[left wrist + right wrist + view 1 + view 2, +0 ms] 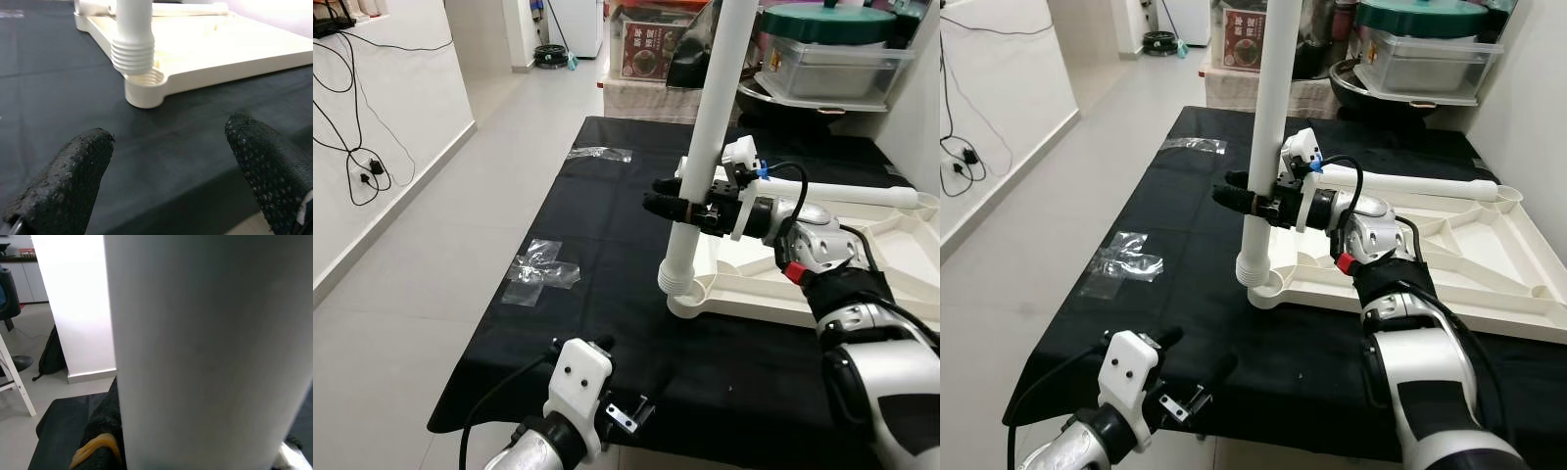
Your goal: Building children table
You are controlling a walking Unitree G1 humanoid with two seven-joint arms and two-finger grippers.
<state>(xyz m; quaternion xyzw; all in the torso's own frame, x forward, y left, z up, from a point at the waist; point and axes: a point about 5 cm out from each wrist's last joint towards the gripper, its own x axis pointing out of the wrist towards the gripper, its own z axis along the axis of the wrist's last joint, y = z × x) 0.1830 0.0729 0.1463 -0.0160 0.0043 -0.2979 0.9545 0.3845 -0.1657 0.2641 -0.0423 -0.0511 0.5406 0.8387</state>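
left gripper (607,377): open, idle at 6 o'clock
right gripper (658,196): clamped on table leg (705,147)
table leg: near-upright, threaded end down over tabletop (862,284) corner socket (690,294)

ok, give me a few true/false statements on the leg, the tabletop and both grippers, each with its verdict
1. The right gripper is shut on the white table leg. True.
2. The leg lies flat on the black sheet. False: it stands upright, its threaded end just above the corner socket.
3. The left gripper holds a second leg. False: it is open and holds nothing, low over the sheet's near edge.
4. The white tabletop lies underside up on the sheet. True.
5. Another white leg lies along the tabletop's far edge. True.
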